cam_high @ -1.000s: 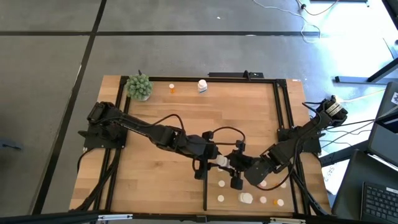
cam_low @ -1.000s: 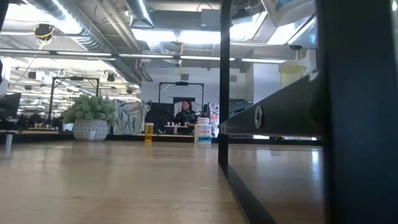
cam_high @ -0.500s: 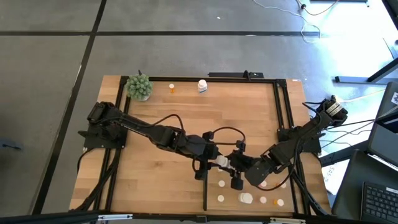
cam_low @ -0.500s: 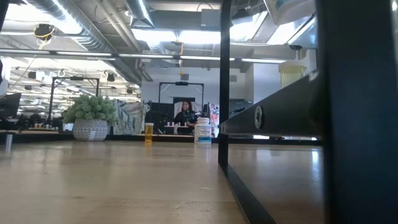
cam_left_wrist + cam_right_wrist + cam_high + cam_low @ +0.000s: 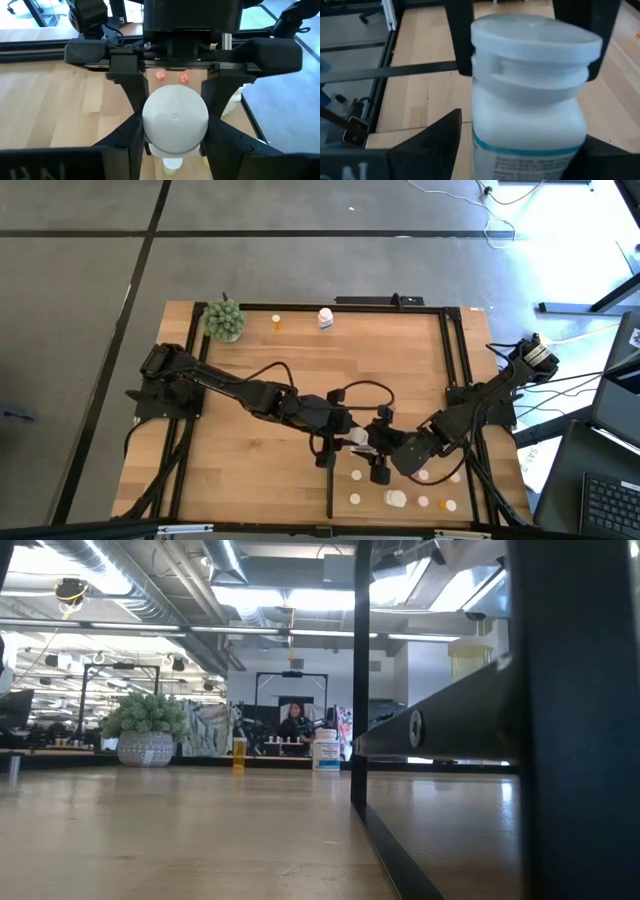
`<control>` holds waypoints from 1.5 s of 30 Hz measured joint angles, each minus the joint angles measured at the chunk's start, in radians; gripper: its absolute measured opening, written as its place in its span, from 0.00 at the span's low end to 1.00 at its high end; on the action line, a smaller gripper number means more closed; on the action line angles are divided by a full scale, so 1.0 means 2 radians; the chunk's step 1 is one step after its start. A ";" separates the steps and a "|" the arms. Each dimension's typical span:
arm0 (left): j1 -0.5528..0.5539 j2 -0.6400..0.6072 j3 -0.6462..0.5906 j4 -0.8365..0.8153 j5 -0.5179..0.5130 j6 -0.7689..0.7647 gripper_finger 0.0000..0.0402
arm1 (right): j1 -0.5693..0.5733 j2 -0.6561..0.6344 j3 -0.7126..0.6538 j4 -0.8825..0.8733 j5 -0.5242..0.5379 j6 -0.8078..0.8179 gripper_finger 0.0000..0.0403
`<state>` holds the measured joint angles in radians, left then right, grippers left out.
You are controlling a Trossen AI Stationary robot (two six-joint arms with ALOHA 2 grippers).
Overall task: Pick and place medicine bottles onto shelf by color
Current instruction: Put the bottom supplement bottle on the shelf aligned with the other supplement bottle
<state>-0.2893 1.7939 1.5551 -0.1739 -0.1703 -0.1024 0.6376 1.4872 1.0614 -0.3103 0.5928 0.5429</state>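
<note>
Two arms angled low across the table (image 5: 300, 350), left arm (image 5: 240, 392) and right arm (image 5: 470, 415) meeting tip to tip mid-table. Left gripper (image 5: 345, 436) clamped on white bottle (image 5: 530, 100) at its cap. Right gripper (image 5: 372, 445) spread wide around bottle's body.

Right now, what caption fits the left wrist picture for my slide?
White bottle handed over between the left gripper and right gripper.
</note>
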 joint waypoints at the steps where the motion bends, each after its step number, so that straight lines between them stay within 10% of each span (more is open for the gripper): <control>1: 0.000 0.000 0.000 -0.001 0.000 0.000 0.37 | 0.000 -0.001 0.001 -0.004 -0.004 -0.001 0.58; 25: 0.010 0.004 0.092 -0.117 -0.030 0.000 0.37 | 0.120 -0.129 0.018 -0.063 0.101 0.000 0.57; 45: 0.017 0.068 0.116 -0.050 -0.006 -0.042 0.37 | 0.197 -0.182 0.017 -0.048 0.193 -0.068 0.57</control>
<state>-0.2554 1.9291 1.7875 -0.2738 -0.1816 -0.1858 1.0325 1.1235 1.0962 -0.4066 0.9787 0.4072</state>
